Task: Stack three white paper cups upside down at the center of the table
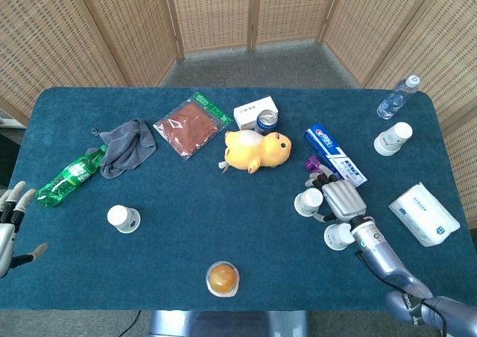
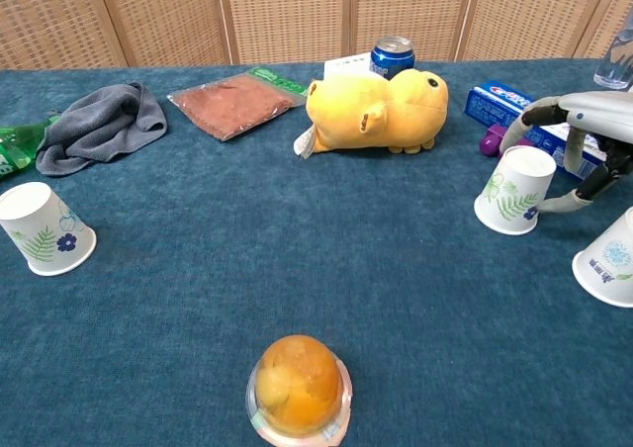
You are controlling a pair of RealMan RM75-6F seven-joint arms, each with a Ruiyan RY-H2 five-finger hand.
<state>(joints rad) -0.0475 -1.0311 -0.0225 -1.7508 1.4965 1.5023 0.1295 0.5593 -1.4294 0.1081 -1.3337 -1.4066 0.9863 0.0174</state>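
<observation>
A white paper cup (image 1: 307, 202) (image 2: 515, 190) with a leaf print stands mouth-down right of the table's middle. My right hand (image 1: 339, 199) (image 2: 584, 135) is just right of it. Its fingers (image 2: 539, 114) arch over the cup's top and its thumb (image 2: 569, 202) lies by the cup's side, with small gaps showing. A second cup (image 1: 337, 236) (image 2: 606, 259) sits nearer the front edge, below that hand. A third cup (image 1: 123, 218) (image 2: 45, 227) stands at the front left. My left hand (image 1: 11, 218) hangs open off the table's left edge.
A fourth cup (image 1: 393, 138) and a water bottle (image 1: 396, 97) are at the far right. A toothpaste box (image 1: 335, 156), a yellow plush toy (image 1: 256, 150), a can (image 1: 266, 121), a grey cloth (image 1: 127, 147) and a fruit jelly cup (image 1: 223, 278) lie around.
</observation>
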